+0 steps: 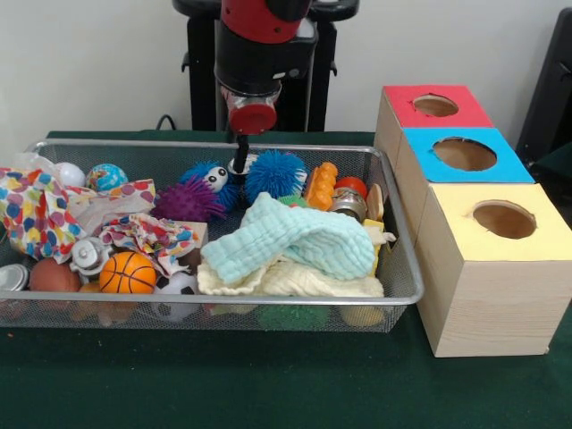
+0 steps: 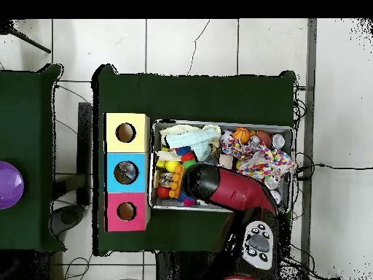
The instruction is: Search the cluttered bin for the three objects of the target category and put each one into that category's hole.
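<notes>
The wire-mesh bin (image 1: 268, 148) (image 2: 154, 164) stands on the green table, heaped with clutter. A clear wrinkly plastic item (image 1: 105, 208) lies between two polka-dot cloths at the left. Another clear crinkly piece (image 1: 30, 162) shows at the far left corner. A third I cannot make out. My gripper (image 1: 239, 164) hangs low over the bin's far side, between a blue fuzzy ball with eyes (image 1: 213, 179) and a blue spiky ball (image 1: 275, 172). Nothing shows in its grasp. In the overhead view the red arm (image 2: 233, 191) hides the gripper.
Three wooden boxes with round holes stand beside the bin: red top (image 1: 469, 105), blue top (image 1: 500, 165), yellow top (image 1: 465, 201). The bin holds a light-blue cloth (image 1: 290, 237), a small basketball (image 1: 128, 273), a purple spiky ball (image 1: 186, 201), an orange toy (image 1: 322, 186) and a metal can (image 1: 11, 277).
</notes>
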Motion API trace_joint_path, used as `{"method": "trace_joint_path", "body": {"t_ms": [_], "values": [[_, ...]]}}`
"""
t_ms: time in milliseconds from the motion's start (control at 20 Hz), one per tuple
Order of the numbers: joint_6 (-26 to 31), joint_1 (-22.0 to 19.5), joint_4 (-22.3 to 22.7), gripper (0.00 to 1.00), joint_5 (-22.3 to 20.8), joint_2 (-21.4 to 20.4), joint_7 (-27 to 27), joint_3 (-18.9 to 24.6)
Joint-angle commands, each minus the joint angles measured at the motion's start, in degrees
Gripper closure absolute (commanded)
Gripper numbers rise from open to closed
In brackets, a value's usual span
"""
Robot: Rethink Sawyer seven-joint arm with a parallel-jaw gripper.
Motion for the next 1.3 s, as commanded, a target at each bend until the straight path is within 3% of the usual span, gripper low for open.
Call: {"method": "trace_joint_path", "body": {"t_ms": [50, 500, 1300], "values": [[-3.5, -4.8, -5.4, 0.0, -8.2, 2.6, -12.5, 7.4], [-4.8, -7.4, -7.3, 0.0, -16.0, 3.2, -9.6, 8.6], [-12.7, -10.6, -13.4, 0.0, -25.5, 9.7, -5.0, 7.1]]}}
